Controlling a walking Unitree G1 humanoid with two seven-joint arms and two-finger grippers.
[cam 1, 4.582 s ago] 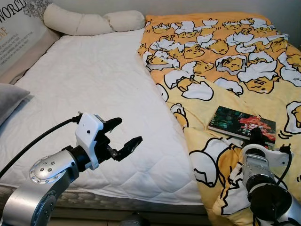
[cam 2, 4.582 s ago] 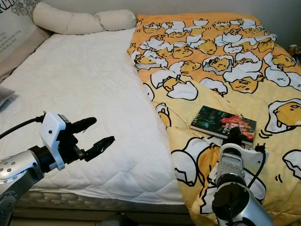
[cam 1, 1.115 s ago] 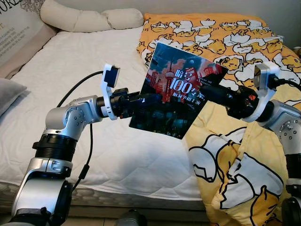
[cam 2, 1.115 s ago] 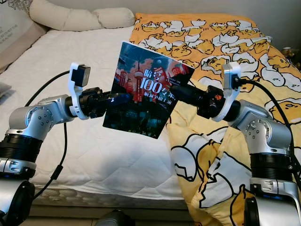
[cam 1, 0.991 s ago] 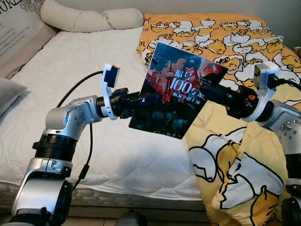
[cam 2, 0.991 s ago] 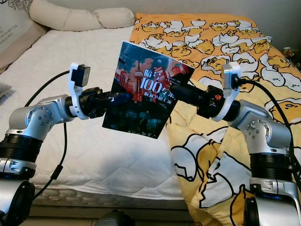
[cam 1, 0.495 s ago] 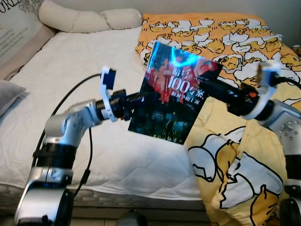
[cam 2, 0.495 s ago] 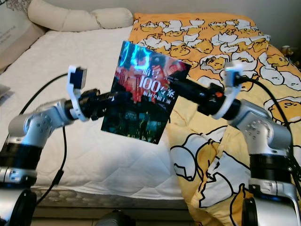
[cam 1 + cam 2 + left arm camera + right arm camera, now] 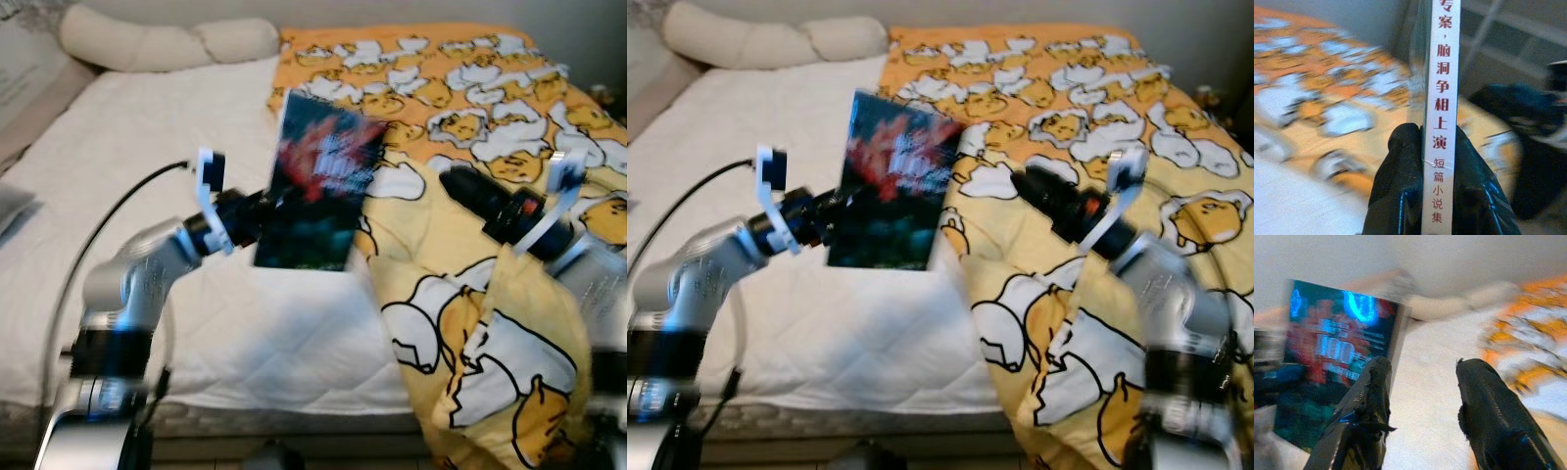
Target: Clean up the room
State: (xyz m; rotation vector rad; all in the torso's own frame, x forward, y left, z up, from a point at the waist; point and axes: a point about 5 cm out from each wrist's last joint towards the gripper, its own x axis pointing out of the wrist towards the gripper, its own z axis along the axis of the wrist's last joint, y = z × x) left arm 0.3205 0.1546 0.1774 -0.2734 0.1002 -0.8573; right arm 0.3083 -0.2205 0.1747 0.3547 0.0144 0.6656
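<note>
Book [image 9: 315,192] stands upright in the air above the bed [image 9: 147,196], its long axis near vertical, with the left gripper [image 9: 1422,161] pinched shut on its spine edge. Off to its right the right gripper [image 9: 1422,406] gapes wide, holding nothing, apparently just clear. Half a second ago both arms bore the book.

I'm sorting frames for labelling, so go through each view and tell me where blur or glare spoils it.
Left and right eye views: motion blur throughout, the book cover's title smeared. Left wrist view: the spine print stays sharp between the left gripper fingers, while the yellow duvet behind is smeared. Right wrist view: blue glare streaks on the cover, bed blurred; the right gripper is fairly crisp.
</note>
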